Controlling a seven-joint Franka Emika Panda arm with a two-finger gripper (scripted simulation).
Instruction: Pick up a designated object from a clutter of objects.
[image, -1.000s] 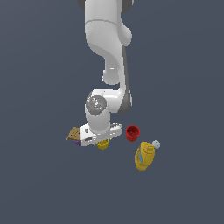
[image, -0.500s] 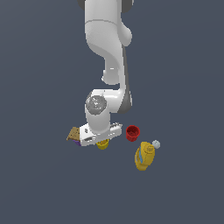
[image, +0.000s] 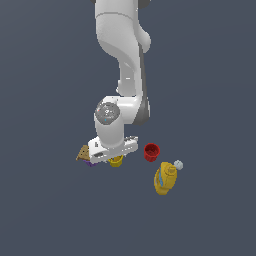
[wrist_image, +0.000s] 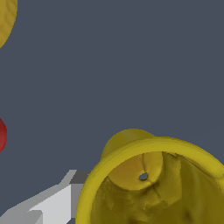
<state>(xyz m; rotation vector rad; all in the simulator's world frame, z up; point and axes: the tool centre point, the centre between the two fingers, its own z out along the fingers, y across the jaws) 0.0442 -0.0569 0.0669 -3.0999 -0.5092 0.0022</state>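
The small yellow cup (image: 116, 161) is held off the floor in my gripper, mostly covered by it in the exterior view. In the wrist view the yellow cup (wrist_image: 153, 183) fills the near corner, rim toward the camera, its hollow inside showing. My gripper (image: 116, 156) is closed around the cup. One grey-white finger (wrist_image: 52, 203) lies right against the outside of the cup's wall. The other finger is hidden by the cup, so the jaw width does not show.
A red cup (image: 151, 151) stands close by on the exterior view's right; its edge shows in the wrist view (wrist_image: 1, 134). A yellow mustard bottle (image: 165, 178) lies beyond it. A purple cup with a tan cracker (image: 84, 154) is on the exterior view's left.
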